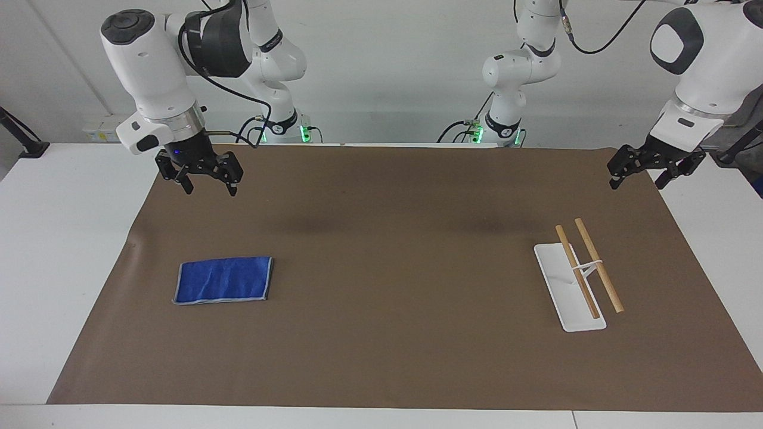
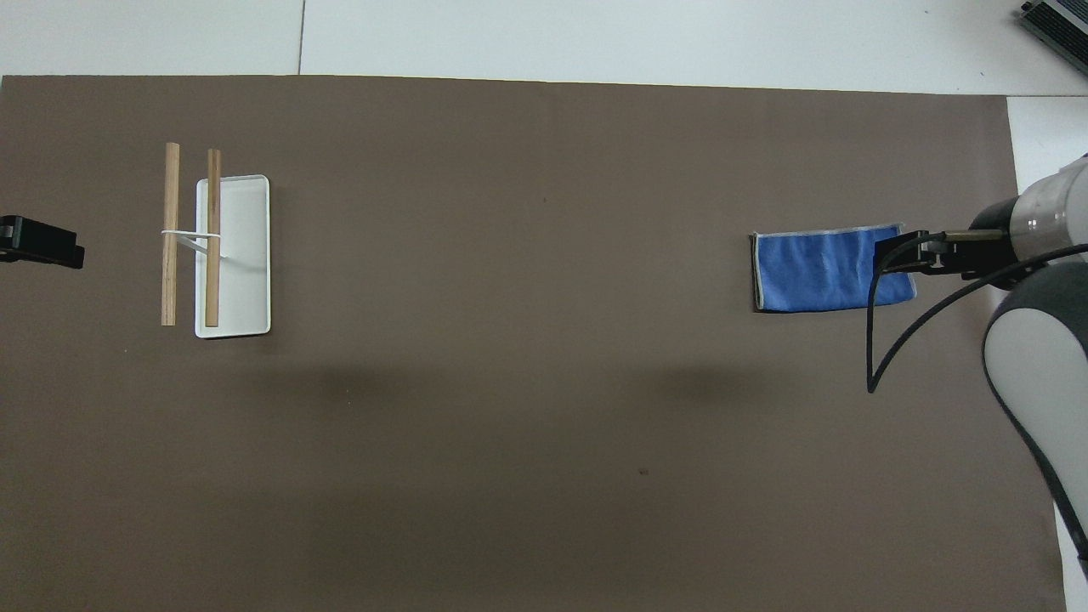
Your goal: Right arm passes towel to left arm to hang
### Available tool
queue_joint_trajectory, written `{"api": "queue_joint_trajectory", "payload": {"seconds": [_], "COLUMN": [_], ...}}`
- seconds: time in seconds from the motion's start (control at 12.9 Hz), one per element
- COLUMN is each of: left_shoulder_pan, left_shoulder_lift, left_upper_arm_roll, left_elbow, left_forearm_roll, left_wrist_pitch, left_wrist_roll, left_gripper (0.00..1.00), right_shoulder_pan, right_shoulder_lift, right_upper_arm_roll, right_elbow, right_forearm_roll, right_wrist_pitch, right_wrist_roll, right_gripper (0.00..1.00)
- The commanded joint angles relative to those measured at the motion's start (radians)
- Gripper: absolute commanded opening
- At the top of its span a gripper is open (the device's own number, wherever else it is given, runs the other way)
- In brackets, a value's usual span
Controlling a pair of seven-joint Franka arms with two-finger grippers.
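Observation:
The blue towel (image 1: 223,280) lies flat on the brown mat (image 1: 381,268) toward the right arm's end; it also shows in the overhead view (image 2: 820,272). My right gripper (image 1: 209,189) is open and empty, raised over the mat by the towel's edge, not touching it. My left gripper (image 1: 636,183) is open and empty, raised over the mat's edge at the left arm's end, where the arm waits. In the overhead view the left gripper (image 2: 38,242) shows only as a black tip.
A rack (image 1: 581,277) with a white base and two wooden rods stands on the mat toward the left arm's end; it also shows in the overhead view (image 2: 212,246). A loose black cable (image 2: 884,340) loops from the right wrist over the mat beside the towel.

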Motion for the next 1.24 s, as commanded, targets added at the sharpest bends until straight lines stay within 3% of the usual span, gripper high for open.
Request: {"api": "queue_joint_trajectory", "payload": {"seconds": [0.0,0.62,0.93,1.16], "left_shoulder_pan": [0.009,0.011,0.011,0.011], "left_shoulder_lift": [-0.026,-0.026,-0.026,-0.026], "left_upper_arm_roll": [-0.006,-0.006,-0.006,-0.006], "left_elbow": [-0.030,-0.030,-0.030,-0.030], "left_forearm_roll": [0.014,0.014,0.014,0.014], "left_wrist_pitch": [0.007,0.007,0.007,0.007], "left_wrist_roll": [-0.007,-0.007,-0.007,-0.007], "left_gripper": [1.00,1.00,1.00,1.00], "right_shoulder_pan": [-0.017,-0.037,-0.075,-0.100], "right_shoulder_lift": [-0.027,-0.024,0.031,0.103], "right_upper_arm_roll": [0.005,0.005,0.005,0.005], "right_elbow": [-0.028,-0.031,-0.060,-0.117], "right_forearm_roll": [0.023,0.023,0.023,0.023], "right_wrist_pitch": [0.006,0.026,0.131,0.283], "right_wrist_roll": [-0.036,-0.033,-0.042,-0.080], "right_gripper": [1.00,1.00,1.00,1.00]}}
